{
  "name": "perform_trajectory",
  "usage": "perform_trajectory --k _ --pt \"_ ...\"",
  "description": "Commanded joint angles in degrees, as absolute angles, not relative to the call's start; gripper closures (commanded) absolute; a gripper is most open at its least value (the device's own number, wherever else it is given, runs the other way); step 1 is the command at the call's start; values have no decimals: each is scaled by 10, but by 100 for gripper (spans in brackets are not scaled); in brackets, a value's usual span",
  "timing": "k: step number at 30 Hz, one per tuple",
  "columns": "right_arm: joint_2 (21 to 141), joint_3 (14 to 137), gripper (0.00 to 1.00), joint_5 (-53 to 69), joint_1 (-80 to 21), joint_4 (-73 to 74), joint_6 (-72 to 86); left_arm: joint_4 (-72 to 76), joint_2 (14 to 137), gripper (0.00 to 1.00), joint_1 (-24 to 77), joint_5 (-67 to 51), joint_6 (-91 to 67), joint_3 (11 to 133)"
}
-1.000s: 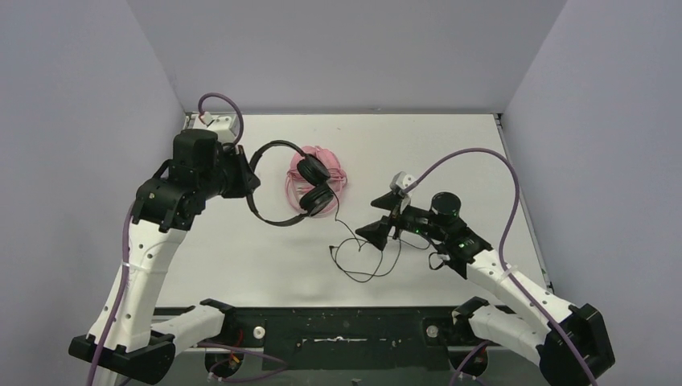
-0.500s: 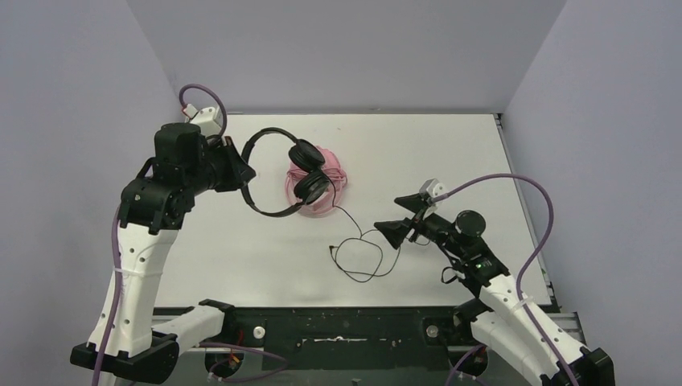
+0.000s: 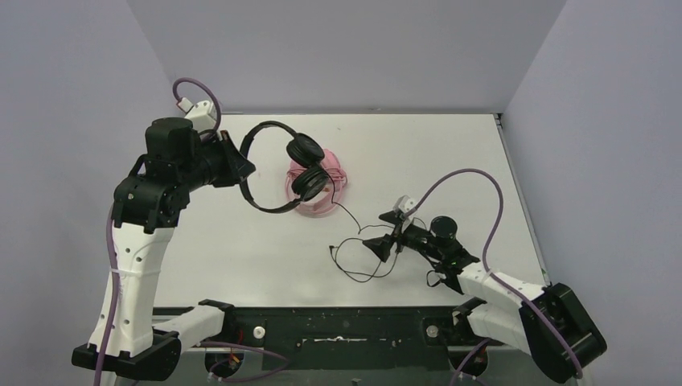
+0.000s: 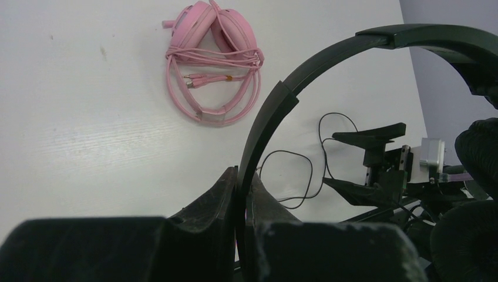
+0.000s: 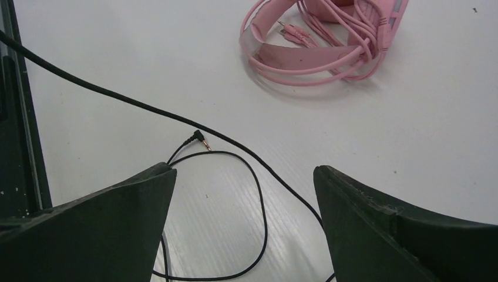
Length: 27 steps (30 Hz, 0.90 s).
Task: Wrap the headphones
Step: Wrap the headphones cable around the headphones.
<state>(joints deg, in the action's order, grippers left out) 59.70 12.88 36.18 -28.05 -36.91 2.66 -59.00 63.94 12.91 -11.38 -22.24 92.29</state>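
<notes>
Tightly, left gripper (image 4: 241, 176) pinches arched black headphones (image 4: 305, 76).

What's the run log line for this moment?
left gripper: shut on black headphones | right gripper: open over black cable | pink headphones: cable wrapped

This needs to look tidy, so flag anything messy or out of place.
The thin black cable sprawls in loose loops across the white table, trailing from the black on-ear headphones that the left pincer holds up by the headband. The pink padded headphones lie neatly bundled in their cable.
</notes>
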Motion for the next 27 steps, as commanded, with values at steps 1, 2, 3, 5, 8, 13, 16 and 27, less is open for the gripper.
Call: perform_trajectory --k 1,2,3,5,8,13,16,27 --pt "648 161 8 331 -316 -464 -70 -571 638 100 123 -166 -221 954" --pt "660 167 8 331 -319 -470 -81 -572 638 100 122 -171 -220 955" --pt "674 172 8 332 -319 -478 -88 -573 638 100 122 -177 -219 955" --pt "691 181 9 327 -319 -496 -98 -574 639 100 121 -188 -216 954" --pt "713 194 15 313 -319 -517 -94 -571 642 100 119 -220 -213 949" --pt "760 238 46 309 -321 -524 -42 -546 647 100 115 -279 -225 930" --pt "776 253 82 268 -314 -541 -3 -538 650 100 114 -304 -227 919" --pt "847 381 100 199 -276 -388 105 -391 632 100 113 -495 -254 816"
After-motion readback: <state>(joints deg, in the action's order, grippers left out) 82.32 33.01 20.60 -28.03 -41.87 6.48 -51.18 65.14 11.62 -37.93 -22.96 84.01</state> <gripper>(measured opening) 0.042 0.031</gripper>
